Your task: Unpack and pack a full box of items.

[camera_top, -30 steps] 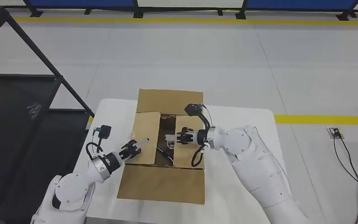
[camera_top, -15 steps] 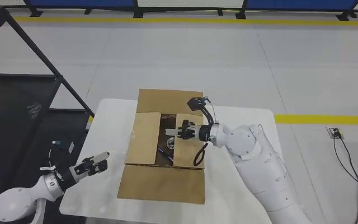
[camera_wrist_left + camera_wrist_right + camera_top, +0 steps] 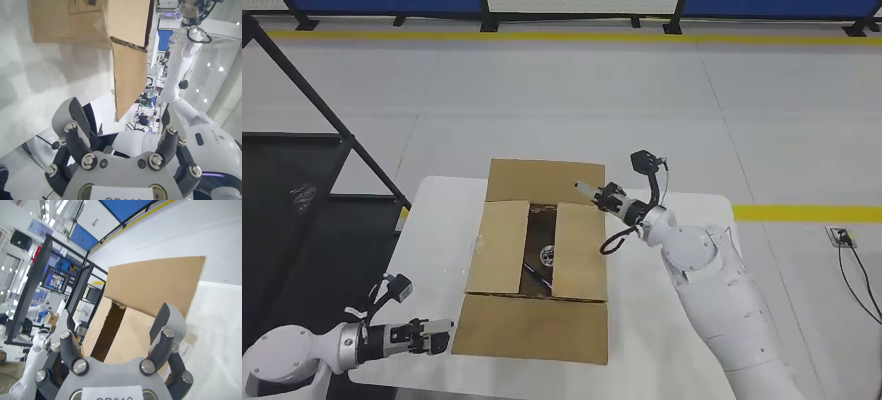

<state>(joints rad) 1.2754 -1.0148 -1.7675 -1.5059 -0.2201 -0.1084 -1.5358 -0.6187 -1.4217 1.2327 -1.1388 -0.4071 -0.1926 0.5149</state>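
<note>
Cardboard box (image 3: 504, 248) lies between left gripper (image 3: 445, 337) and right gripper (image 3: 582, 187), both empty.

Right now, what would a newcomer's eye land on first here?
The brown cardboard box in the middle of the white table, its two side flaps nearly closed over a dark slot where small items show. Then the two open, empty hands at opposite corners: the right hand at the far right corner, the left hand low by the near left corner.
</note>
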